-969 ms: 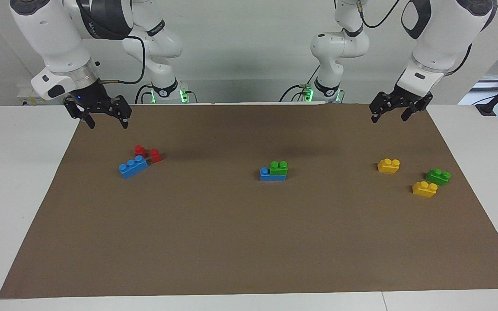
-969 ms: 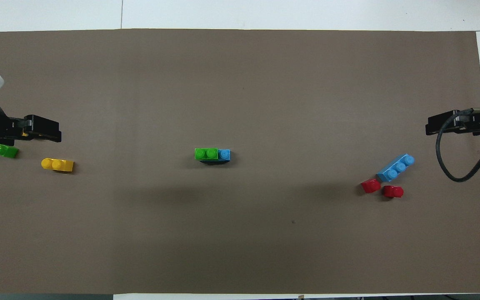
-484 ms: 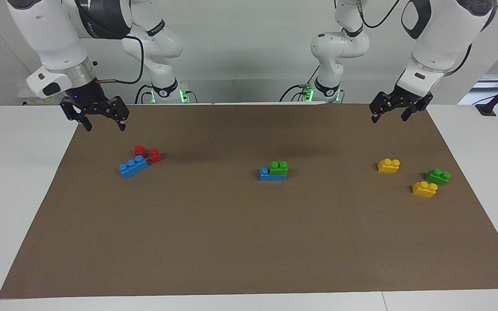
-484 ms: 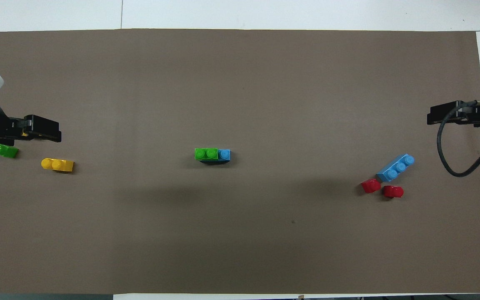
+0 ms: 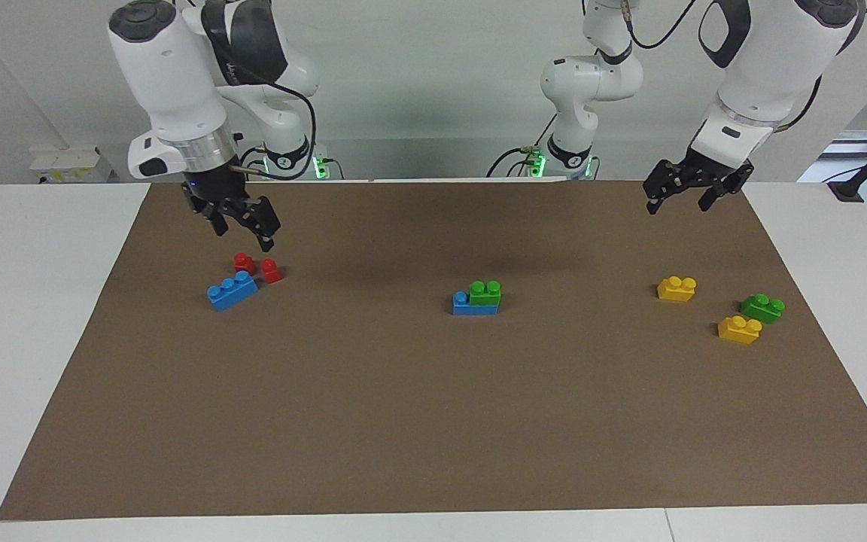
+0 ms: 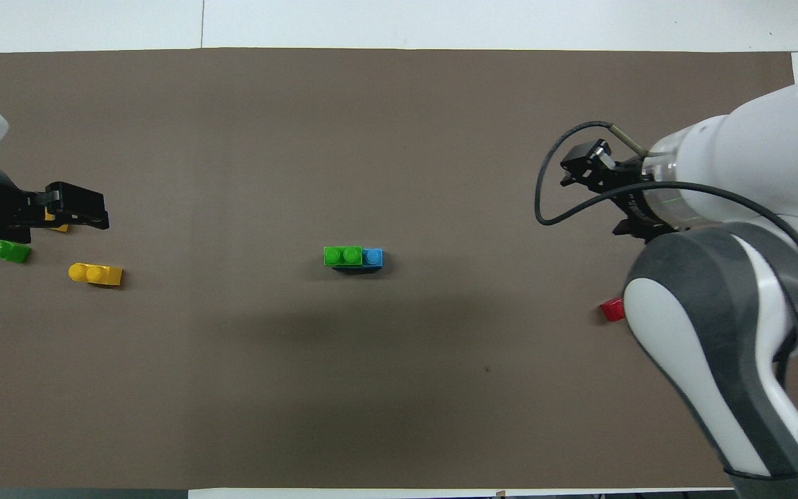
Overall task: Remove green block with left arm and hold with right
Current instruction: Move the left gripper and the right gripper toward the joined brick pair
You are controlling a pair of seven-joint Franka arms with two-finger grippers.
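In the overhead view, the right arm covers one red block and the loose blue block, leaving only a corner of the other red block. The left gripper hides most of one yellow block there, hanging released over the mat near the robots' edge. The right gripper, also spread wide and empty, hangs over bare mat. Counted: two green, two blue, two red and two yellow studded plastic bricks. The green block sits stacked on a longer blue block at mid-table. The other green block lies beside the yellow blocks.
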